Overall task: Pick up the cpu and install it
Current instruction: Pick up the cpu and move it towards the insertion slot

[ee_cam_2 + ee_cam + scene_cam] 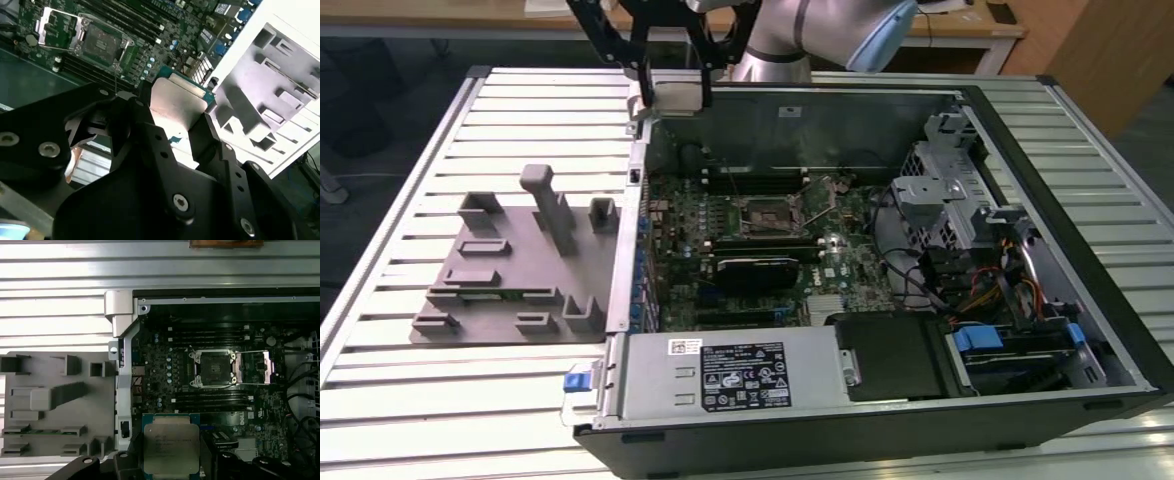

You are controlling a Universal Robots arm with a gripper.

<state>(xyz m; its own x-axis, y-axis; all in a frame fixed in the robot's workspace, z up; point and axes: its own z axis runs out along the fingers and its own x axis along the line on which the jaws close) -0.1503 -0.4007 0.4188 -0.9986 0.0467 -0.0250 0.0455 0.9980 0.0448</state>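
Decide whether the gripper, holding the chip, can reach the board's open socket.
Probably yes. The gripper, shut on the chip, hangs above the edge of the open case; the socket has its lid swung aside and nothing seems to stand over it.

Counter (400, 140): we see a slatted metal top carrying everything.
Holder block (507, 270): grey, with posts and slots, toward the counter's edge at the exterior view's left, just beside the case.
Computer case (854, 440): black, lying open.
Motherboard (854, 265): green, flat inside the case.
Power supply (720, 375): silver box along the case's near edge.
Cables (987, 290): we note a coloured bundle near the drive cage (947, 200).
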